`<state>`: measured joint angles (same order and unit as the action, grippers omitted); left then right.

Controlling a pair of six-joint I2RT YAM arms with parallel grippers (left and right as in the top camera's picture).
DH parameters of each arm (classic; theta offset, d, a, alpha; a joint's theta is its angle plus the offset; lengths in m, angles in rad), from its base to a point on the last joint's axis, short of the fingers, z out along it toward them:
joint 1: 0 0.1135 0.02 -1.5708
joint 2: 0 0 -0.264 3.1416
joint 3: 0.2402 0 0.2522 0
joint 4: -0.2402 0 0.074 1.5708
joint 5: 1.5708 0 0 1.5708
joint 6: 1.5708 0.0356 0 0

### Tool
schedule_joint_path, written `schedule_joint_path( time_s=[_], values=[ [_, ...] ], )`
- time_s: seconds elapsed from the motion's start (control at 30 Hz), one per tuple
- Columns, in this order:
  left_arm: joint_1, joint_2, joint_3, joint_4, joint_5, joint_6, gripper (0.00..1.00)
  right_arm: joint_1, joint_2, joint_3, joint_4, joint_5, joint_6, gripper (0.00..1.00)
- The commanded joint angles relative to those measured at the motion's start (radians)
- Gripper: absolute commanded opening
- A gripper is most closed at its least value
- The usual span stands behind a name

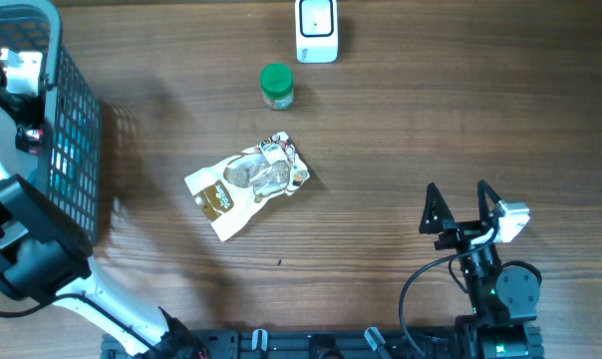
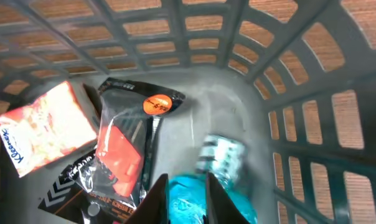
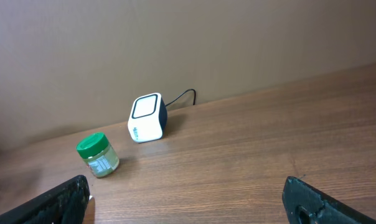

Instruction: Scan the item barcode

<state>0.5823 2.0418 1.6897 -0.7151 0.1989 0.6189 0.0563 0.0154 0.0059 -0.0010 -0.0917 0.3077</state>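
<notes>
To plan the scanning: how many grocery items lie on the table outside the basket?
2. A green-lidded jar stands near the white scanner; a snack pouch lies flat mid-table. The left arm could hide another near the basket.

Mock shop checkout on a wooden table (image 1: 381,150), white barcode scanner (image 1: 316,30), dark shopping basket (image 1: 74,135) of packaged snacks (image 2: 119,149)

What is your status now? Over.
Left gripper inside basket, closed on teal packet. Right gripper open, holding nothing. Jar stands beside scanner, pouch mid-table.
</notes>
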Motion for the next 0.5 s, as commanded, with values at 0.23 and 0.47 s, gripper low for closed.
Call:
schedule_joint_path(
  time_s=[0.23,0.47],
  values=[
    [-0.002,-0.011,0.005,-0.057,-0.058,0.002,1.00,0.003,-0.008,-0.001,0.003,0.013,-0.017,1.00],
    [-0.002,-0.004,-0.005,-0.132,-0.059,0.167,1.00,0.003,-0.008,-0.001,0.003,0.013,-0.017,1.00]
  ],
)
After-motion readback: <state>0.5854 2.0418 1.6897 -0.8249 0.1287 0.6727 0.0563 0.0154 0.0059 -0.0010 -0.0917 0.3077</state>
